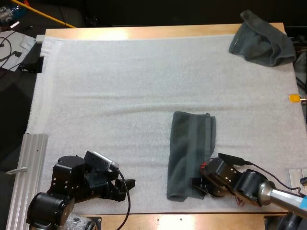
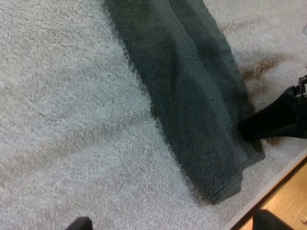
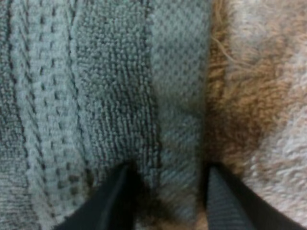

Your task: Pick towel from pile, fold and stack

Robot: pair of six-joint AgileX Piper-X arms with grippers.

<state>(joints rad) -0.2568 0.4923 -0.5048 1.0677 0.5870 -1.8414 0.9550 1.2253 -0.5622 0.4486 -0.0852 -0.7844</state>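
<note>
Left gripper (image 1: pixel 125 188), jaws released, hangs over the white mat's (image 1: pixel 120 96) near edge; right gripper's (image 1: pixel 195 184) spread jaws straddle the folded towel's (image 1: pixel 189 148) edge.

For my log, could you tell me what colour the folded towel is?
The folded towel is dark grey-green; left wrist view.

A pale wooden worktop (image 1: pixel 144 32) carries a white, fuzzy mat (image 1: pixel 120 96) that covers nearly all of it, leaving a bare wooden strip along the far edge and another along the near edge. A ribbed aluminium rail (image 1: pixel 29 163) runs beside the mat's left edge near the near left corner. A small black object (image 1: pixel 29 64) sits against the mat's left edge close to the far left corner. Beyond that corner lies a yellow rod (image 1: pixel 43 14), slanted.
</note>
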